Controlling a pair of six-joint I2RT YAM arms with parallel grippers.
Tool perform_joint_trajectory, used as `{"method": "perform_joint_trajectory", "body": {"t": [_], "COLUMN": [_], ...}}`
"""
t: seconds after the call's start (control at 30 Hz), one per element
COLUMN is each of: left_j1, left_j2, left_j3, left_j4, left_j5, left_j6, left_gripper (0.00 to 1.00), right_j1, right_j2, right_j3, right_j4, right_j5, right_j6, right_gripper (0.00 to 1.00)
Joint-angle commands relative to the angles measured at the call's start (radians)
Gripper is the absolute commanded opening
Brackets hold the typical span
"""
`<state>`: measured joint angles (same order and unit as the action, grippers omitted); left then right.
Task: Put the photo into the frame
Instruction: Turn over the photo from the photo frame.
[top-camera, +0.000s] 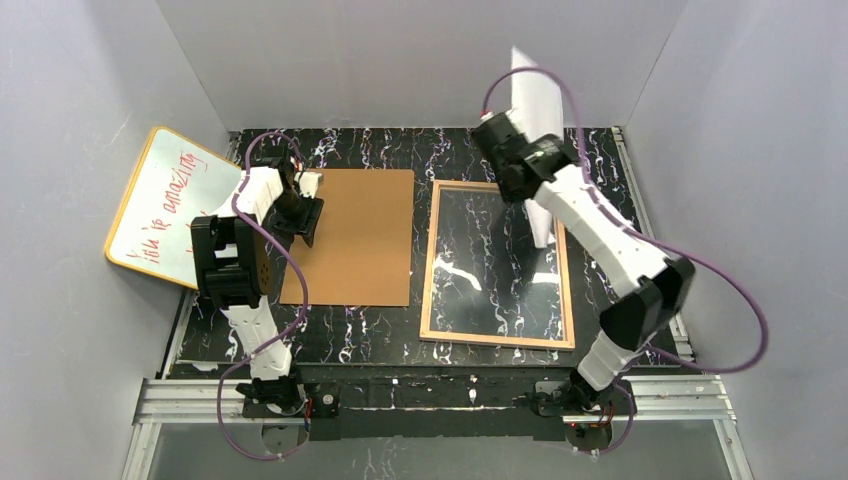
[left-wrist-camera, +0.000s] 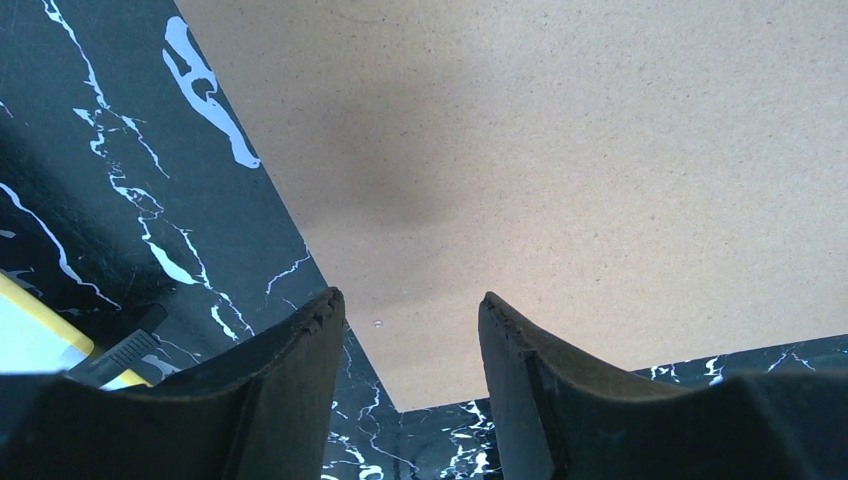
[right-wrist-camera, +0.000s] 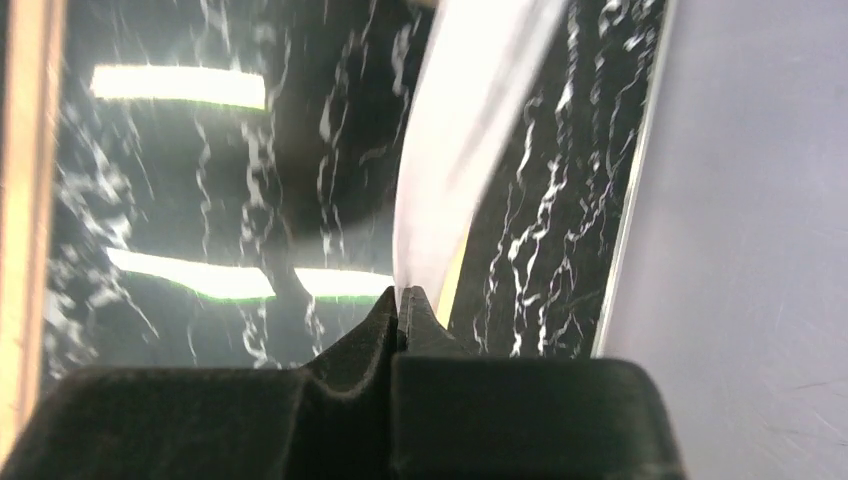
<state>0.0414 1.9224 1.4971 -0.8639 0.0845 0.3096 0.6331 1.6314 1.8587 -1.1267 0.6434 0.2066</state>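
The photo (top-camera: 531, 92) is held up on edge, its plain white back showing, over the far right side of the frame (top-camera: 430, 262). The frame lies flat with its tan wood side up and a glossy clear pane (top-camera: 495, 260) inside it. My right gripper (top-camera: 497, 128) is shut on the photo's edge. In the right wrist view the white sheet (right-wrist-camera: 470, 150) runs up from the closed fingertips of the gripper (right-wrist-camera: 400, 295), with the frame's tan rail (right-wrist-camera: 25, 200) at the left. My left gripper (top-camera: 305, 220) is open and empty above the brown board's corner (left-wrist-camera: 410, 310).
A brown backing board (top-camera: 360, 235) lies flat left of the frame and fills the left wrist view (left-wrist-camera: 550, 150). An orange-rimmed whiteboard (top-camera: 175, 205) with red writing leans at the far left. Grey walls close in three sides.
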Motion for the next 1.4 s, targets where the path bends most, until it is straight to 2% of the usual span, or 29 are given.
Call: {"method": "perform_joint_trajectory", "body": {"t": [0.0, 0.13, 0.3, 0.47, 0.53, 0.8, 0.97, 1.13, 1.37], "left_j1": [-0.004, -0.002, -0.003, -0.003, -0.002, -0.003, -0.003, -0.002, -0.003], "left_j2": [-0.025, -0.034, -0.049, -0.061, -0.067, -0.075, -0.072, -0.073, -0.074], "left_j3": [-0.011, -0.026, -0.057, -0.073, -0.076, -0.084, -0.079, -0.082, -0.078], "left_j4": [-0.022, -0.015, 0.006, 0.018, 0.019, 0.022, 0.023, 0.023, 0.020], "left_j5": [0.021, 0.023, 0.027, 0.035, 0.033, 0.023, 0.029, 0.025, 0.020], "left_j6": [-0.012, -0.012, -0.014, -0.020, -0.018, -0.004, -0.006, -0.003, -0.001], "left_gripper": [0.50, 0.50, 0.50, 0.50, 0.50, 0.50, 0.50, 0.50, 0.50], "right_j1": [0.056, 0.076, 0.073, 0.070, 0.072, 0.070, 0.072, 0.071, 0.070], "right_j2": [0.060, 0.080, 0.030, 0.140, 0.158, -0.016, -0.084, -0.083, -0.009], "right_j3": [-0.050, -0.073, -0.185, -0.150, -0.184, -0.371, -0.435, -0.438, -0.382], "right_j4": [-0.148, -0.162, 0.034, -0.028, -0.019, 0.070, 0.092, 0.096, 0.055], "right_j5": [-0.030, -0.201, -0.557, -0.702, -0.739, -0.590, -0.556, -0.486, -0.411], "right_j6": [0.036, 0.093, 0.209, 0.429, 0.491, 0.756, 0.849, 0.887, 0.810], "right_gripper": [0.01, 0.01, 0.01, 0.01, 0.01, 0.01, 0.01, 0.01, 0.01]}}
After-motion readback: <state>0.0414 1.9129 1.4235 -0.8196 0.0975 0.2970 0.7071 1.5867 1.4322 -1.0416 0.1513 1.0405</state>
